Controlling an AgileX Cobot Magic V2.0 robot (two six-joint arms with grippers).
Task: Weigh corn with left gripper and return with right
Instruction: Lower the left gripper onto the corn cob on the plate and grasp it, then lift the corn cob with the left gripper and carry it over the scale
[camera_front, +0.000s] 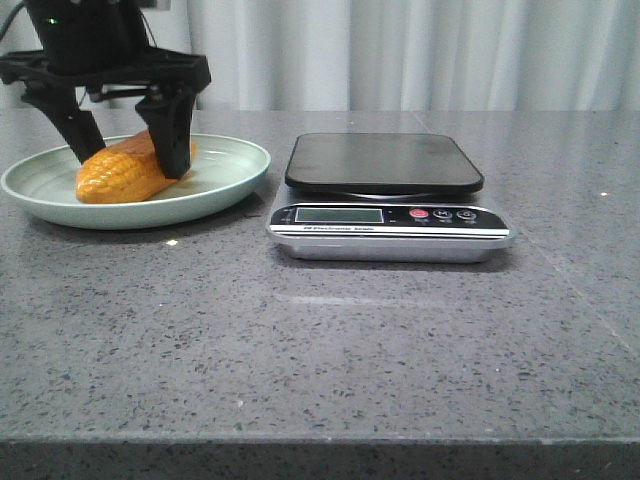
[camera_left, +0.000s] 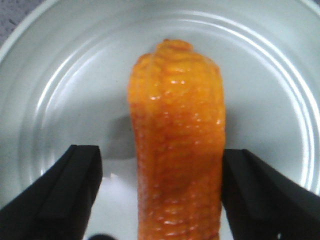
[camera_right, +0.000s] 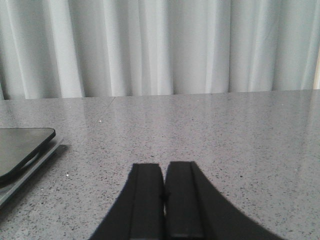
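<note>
The orange-yellow corn (camera_front: 125, 172) lies on its side in a pale green plate (camera_front: 232, 183) at the far left of the table. My left gripper (camera_front: 133, 160) is down over it, open, with one black finger on each side of the cob. In the left wrist view the corn (camera_left: 175, 150) runs between the fingers. One finger (camera_left: 250, 185) touches its side, and the other finger (camera_left: 70, 190) stands a little off it over the plate (camera_left: 75, 75). My right gripper (camera_right: 163, 170) is shut and empty, low over bare table, and does not show in the front view.
A kitchen scale (camera_front: 385, 165) with a black weighing top and a silver base stands right of the plate, its display facing front. Its corner shows in the right wrist view (camera_right: 20, 150). White curtains hang behind the grey speckled table (camera_front: 320, 350).
</note>
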